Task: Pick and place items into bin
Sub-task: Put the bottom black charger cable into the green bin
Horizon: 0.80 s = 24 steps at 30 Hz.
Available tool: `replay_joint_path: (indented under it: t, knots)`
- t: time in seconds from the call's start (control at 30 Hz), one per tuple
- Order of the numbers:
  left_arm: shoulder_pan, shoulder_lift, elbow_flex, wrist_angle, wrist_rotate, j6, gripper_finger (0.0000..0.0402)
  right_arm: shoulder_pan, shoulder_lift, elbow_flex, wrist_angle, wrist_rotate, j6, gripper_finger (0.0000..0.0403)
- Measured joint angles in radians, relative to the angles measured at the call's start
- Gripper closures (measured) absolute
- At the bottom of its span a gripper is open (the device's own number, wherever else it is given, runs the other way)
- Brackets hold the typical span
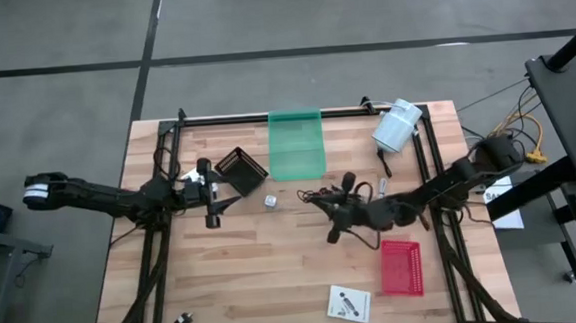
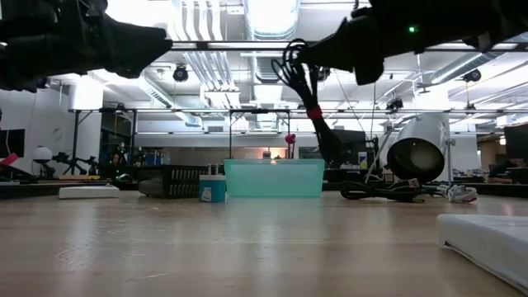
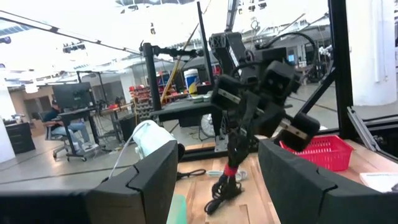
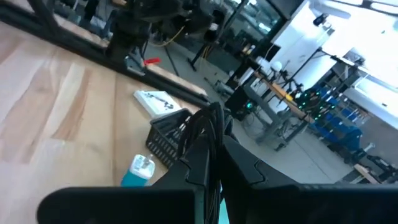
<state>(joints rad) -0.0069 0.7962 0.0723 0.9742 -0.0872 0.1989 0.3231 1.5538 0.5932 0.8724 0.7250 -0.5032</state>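
Observation:
A coiled black cable (image 2: 313, 99) with a red band hangs from my right gripper (image 1: 333, 217), which is shut on it above the table's middle. The green bin (image 1: 296, 144) stands at the far edge, beyond that gripper. A tiny white cube (image 1: 269, 200) sits on the wood between the two arms. My left gripper (image 1: 210, 196) hovers open over the table's left part, beside a black basket (image 1: 241, 167), with nothing between its fingers. A flat white packet (image 1: 349, 303) and a small black piece (image 1: 185, 320) lie near the front edge. A silvery metal piece (image 1: 381, 187) lies right of the cable. My right gripper pinches the upper loops of the cable's coil (image 4: 208, 130) between its two shut fingers. The fingers lie about level and come from the table's right side. The coil hangs below them, its red band (image 3: 230, 169) under the hold; whether its lower end (image 3: 217, 200) touches the wood I cannot tell.
A red basket (image 1: 402, 267) sits at the front right and a white cylinder-shaped device (image 1: 396, 125) at the far right. Black frame rails (image 1: 154, 260) run along both sides and the far edge. Bare wood lies in the middle front.

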Motion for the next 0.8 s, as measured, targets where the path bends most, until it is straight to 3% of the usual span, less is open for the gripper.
replay_joint_path:
  t: [0.3,0.8]
  knots:
    - [0.0,0.024,0.0,0.025,0.0,0.001,0.0194,-0.015,-0.084,-0.125,0.167,-0.012,-0.028,0.039]
    - [0.0,0.078,0.0,0.099,0.0,0.001,0.0194,-0.045,-0.21,-0.253,0.221,-0.026,-0.016,0.039]
